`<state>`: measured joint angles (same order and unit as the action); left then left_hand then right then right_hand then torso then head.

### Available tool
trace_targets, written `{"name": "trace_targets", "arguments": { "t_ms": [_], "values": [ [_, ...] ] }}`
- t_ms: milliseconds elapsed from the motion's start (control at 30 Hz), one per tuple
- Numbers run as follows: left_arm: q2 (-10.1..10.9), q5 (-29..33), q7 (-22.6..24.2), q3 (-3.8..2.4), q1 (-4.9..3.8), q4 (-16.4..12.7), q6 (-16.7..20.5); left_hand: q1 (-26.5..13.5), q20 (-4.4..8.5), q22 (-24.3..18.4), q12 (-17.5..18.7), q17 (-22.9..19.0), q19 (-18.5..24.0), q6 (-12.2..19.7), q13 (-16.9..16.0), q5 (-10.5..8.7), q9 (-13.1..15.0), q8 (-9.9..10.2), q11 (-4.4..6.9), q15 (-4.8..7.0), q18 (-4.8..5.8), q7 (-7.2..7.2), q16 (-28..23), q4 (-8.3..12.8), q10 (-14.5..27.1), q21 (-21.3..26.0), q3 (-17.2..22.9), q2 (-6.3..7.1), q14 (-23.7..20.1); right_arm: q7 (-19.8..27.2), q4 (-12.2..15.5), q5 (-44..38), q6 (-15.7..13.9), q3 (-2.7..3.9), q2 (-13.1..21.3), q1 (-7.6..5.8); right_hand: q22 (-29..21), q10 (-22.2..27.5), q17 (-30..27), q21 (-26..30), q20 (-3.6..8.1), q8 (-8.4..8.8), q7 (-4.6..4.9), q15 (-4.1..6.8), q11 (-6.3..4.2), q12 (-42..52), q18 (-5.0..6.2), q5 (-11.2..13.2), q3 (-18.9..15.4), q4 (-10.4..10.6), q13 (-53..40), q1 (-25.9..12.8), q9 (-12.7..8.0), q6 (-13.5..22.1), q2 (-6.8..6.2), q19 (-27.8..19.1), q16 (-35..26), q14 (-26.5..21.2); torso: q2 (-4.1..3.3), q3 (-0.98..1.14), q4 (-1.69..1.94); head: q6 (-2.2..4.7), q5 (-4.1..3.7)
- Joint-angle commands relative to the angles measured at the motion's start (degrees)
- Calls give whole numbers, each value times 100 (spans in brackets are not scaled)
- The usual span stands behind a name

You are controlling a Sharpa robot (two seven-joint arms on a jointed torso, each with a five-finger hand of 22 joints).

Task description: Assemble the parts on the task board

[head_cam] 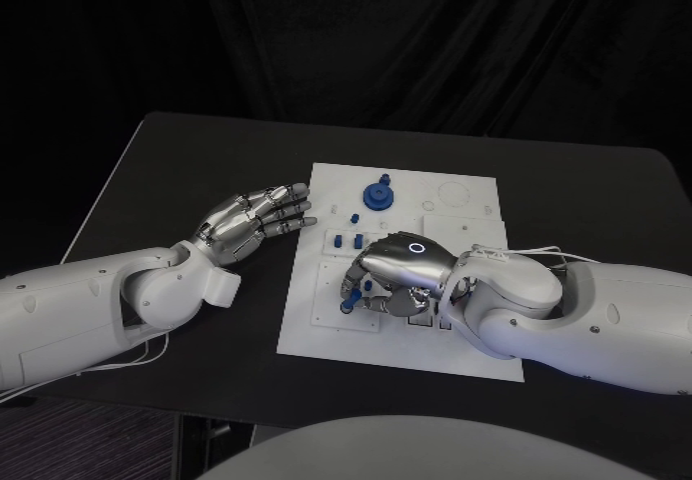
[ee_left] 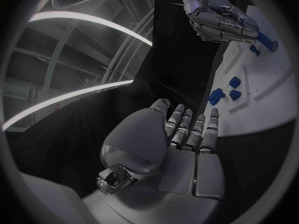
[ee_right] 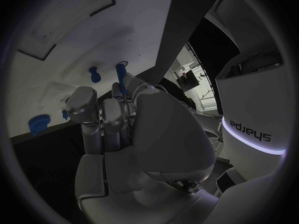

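The white task board (head_cam: 326, 330) lies in the middle of the table. My right hand (head_cam: 398, 272) hovers low over its near middle, fingers curled down, pinching a slim blue peg (ee_right: 121, 76) whose end shows under the fingers (head_cam: 351, 292). A round blue gear-like part (head_cam: 378, 193) stands at the board's far side. Three small blue parts (head_cam: 348, 239) sit between it and my right hand. My left hand (head_cam: 261, 222) is held flat, fingers straight and apart, just left of the board's far left edge, holding nothing. In the left wrist view that hand (ee_left: 187, 137) points toward the board (ee_left: 261, 104).
The board has several shallow recesses, among them a round one (head_cam: 454, 194) at the far right. Bare black table (head_cam: 173, 170) lies around the board on all sides. A thin white cable (head_cam: 534, 252) runs along my right wrist.
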<state>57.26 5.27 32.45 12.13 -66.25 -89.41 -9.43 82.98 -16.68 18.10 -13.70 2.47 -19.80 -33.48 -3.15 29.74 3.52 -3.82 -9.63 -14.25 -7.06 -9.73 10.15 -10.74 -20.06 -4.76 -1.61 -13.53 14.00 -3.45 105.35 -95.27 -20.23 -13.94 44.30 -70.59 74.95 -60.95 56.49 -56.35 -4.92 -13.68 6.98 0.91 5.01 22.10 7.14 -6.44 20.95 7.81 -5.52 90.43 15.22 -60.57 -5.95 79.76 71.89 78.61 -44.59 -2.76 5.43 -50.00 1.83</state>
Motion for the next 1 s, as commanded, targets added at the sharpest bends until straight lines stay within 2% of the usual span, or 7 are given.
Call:
{"name": "trace_targets", "arguments": {
  "t_ms": [33,700,767,833,867,900,1000],
  "values": [
    [-13,24,62,-5,10,-2,-92,-43,2,-5,-12,1,-1,11,-2,19,2,-25,-31,-9,98,-112,15,-9,-12,19,29,-16,-26,-110,4,-57,158,-15,-2,35,693,-230,1,22,-7,15,6,2,-173,-6,-94,-15,29,-18,-14,31,13,-28,22,-25,-16,-17,1,-1,-1,0,14],
    [-17,24,24,-5,17,10,-96,-48,2,-12,-8,0,6,23,0,19,0,-23,-35,-10,99,-116,11,-13,-2,22,44,-21,-38,-136,15,-57,228,-15,13,56,679,-234,-42,70,-7,51,11,-1,-168,-43,-86,28,28,-28,-33,-7,38,14,10,-52,-51,-43,-3,6,-7,0,5],
    [-17,24,22,-5,18,11,-97,-48,2,-12,-8,0,6,23,0,19,0,-23,-35,-10,99,-116,11,-13,-2,22,44,-21,-38,-128,6,-57,243,-15,4,57,661,-170,-78,136,-20,119,34,-23,-140,-81,-78,50,25,-16,-42,-50,35,119,3,-85,-82,-70,-2,6,-7,0,7],
    [-17,24,20,-5,18,12,-96,-48,2,-12,-8,0,6,23,0,19,0,-23,-35,-10,99,-116,11,-13,-2,22,44,-21,-38,-105,1,-57,252,-16,-5,63,649,-9,-98,178,-55,316,108,-83,-71,-156,-79,51,9,55,-44,-170,-22,443,-21,-113,-103,-93,-1,6,-7,0,6],
    [-17,24,19,-5,19,12,-97,-48,2,-12,-8,0,6,23,0,19,0,-23,-35,-10,99,-116,11,-13,-2,22,44,-21,-38,-91,1,-57,252,-16,-7,68,648,19,-100,181,-66,351,120,-93,-57,-165,-80,44,5,72,-50,-200,-31,497,-25,-117,-105,-97,0,5,-9,0,10],
    [-18,24,18,-5,19,13,-97,-48,2,-12,-8,0,6,23,0,19,0,-23,-35,-10,99,-116,11,-13,-2,22,44,-21,-38,-75,2,-57,248,-16,-11,75,640,156,-116,213,-93,521,118,-123,-30,-215,-75,-46,-48,157,-53,-339,-95,786,-68,-137,-118,-113,1,4,-11,0,14],
    [-18,24,14,-5,20,15,-98,-48,2,-12,-8,0,6,23,0,19,0,-23,-35,-10,99,-116,11,-13,-2,22,44,-21,-38,-38,-4,-57,230,-16,-26,90,626,230,-152,268,-118,595,99,-140,-8,-214,-63,-30,-89,201,-80,-414,-120,907,-83,-166,-144,-144,3,3,-11,0,13]
  ]
}}
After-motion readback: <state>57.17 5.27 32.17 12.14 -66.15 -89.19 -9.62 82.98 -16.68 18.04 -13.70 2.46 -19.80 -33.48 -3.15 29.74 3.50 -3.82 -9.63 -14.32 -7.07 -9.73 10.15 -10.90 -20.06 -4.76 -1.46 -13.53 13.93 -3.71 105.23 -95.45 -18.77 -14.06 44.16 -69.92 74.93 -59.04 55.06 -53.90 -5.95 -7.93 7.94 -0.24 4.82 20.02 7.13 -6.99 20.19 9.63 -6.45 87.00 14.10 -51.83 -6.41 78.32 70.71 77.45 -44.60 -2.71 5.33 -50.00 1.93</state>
